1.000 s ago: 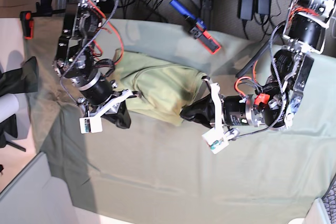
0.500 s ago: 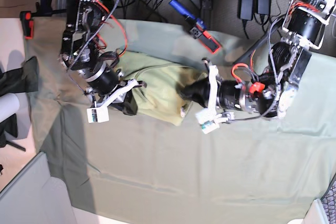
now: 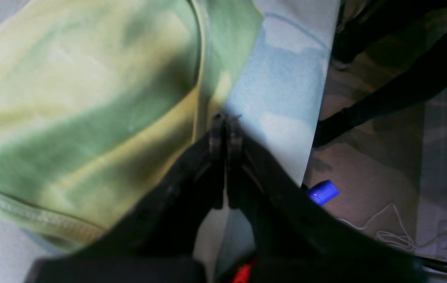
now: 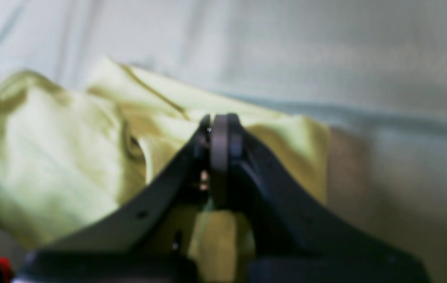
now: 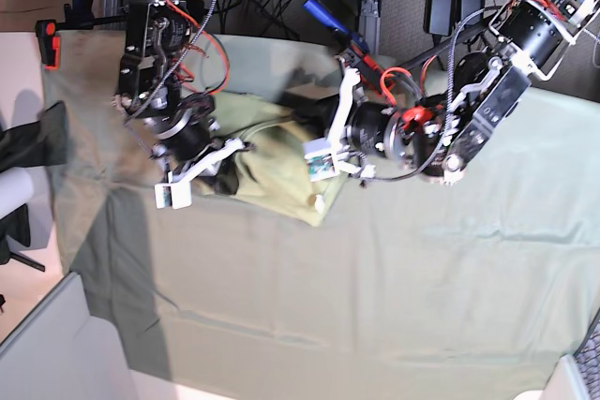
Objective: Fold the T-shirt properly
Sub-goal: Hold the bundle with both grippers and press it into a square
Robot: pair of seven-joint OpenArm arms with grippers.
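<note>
Hovering above the crumpled, bunched T-shirt [image 5: 277, 170], both end effectors are shut and empty.

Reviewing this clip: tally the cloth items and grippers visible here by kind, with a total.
T-shirt: 1, pale yellow-green
Table cloth: 1, dull grey-green
Grippers: 2, left gripper and right gripper, both closed and empty
Total: 4

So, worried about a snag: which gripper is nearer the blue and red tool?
Left. The left gripper is close beside the blue and red tool; the right gripper is farther, across the T-shirt.
</note>
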